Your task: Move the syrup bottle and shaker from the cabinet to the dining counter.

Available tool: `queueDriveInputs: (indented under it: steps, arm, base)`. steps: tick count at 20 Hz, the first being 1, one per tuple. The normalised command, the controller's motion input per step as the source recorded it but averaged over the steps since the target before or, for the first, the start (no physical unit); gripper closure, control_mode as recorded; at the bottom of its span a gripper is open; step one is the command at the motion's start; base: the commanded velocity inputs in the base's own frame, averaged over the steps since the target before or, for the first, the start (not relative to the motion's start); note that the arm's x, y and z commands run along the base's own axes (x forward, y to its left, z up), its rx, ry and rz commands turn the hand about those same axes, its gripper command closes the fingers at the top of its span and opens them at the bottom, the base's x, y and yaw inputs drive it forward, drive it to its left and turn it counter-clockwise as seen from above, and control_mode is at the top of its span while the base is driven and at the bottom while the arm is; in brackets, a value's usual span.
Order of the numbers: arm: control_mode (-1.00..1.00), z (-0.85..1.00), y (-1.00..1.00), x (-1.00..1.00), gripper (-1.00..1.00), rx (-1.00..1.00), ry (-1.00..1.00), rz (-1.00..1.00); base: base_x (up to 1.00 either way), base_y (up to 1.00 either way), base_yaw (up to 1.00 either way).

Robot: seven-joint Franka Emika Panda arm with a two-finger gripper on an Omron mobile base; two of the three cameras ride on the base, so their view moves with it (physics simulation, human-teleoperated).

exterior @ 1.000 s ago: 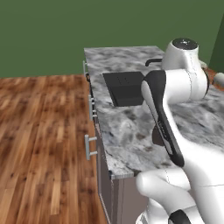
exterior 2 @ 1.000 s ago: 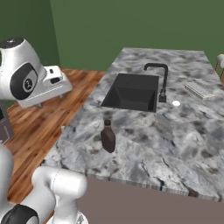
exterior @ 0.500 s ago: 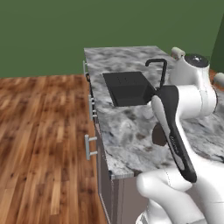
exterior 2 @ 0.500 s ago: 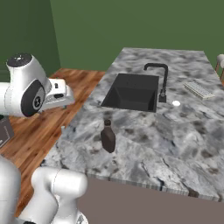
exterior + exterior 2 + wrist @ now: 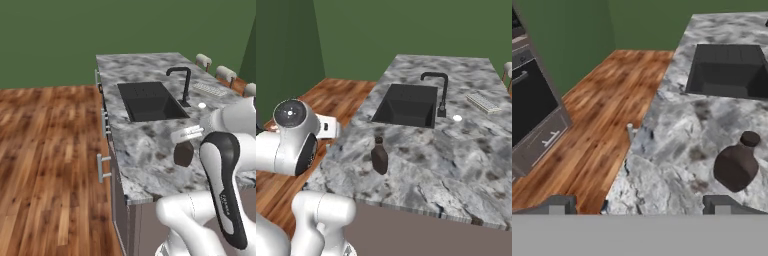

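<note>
On the dining counter [image 5: 466,165], near its front edge, the syrup bottle [image 5: 379,156] stands upright and alone.

Bare marbled stone lies all round the bottle; the black sink [image 5: 406,105] and faucet [image 5: 440,92] sit well behind it, and a pale flat slab [image 5: 483,102] lies near the far right edge. Wood floor [image 5: 45,165] runs along the counter's drawer side, under green walls. The arm is raised off the counter's corner, its gripper [image 5: 639,204] spread wide and holding nothing, looking down past the bottle.
</note>
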Motion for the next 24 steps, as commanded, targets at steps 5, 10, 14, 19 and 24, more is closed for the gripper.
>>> queueDriveInputs:
  steps: [5,10,14,19,24]
  arm:
    - [-1.00,0.18,0.00,-0.37,-1.00,0.06,-0.01,-0.14]
    - [-1.00,0.11,0.00,-0.29,-1.00,0.00,0.00,-0.16]
    - [-1.00,0.00,-0.02,-0.22,-1.00,0.00,0.00,-0.19]
    - [-1.00,0.00,-0.01,-0.21,-1.00,0.00,0.00,-0.13]
    - [1.00,-0.01,-0.02,-0.08,-1.00,0.00,0.00,-0.06]
  base:
    - [0.00,0.00,0.00]
    - [0.00,0.00,0.00]
    - [0.00,0.00,0.00]
    - [0.00,0.00,0.00]
    - [0.00,0.00,0.00]
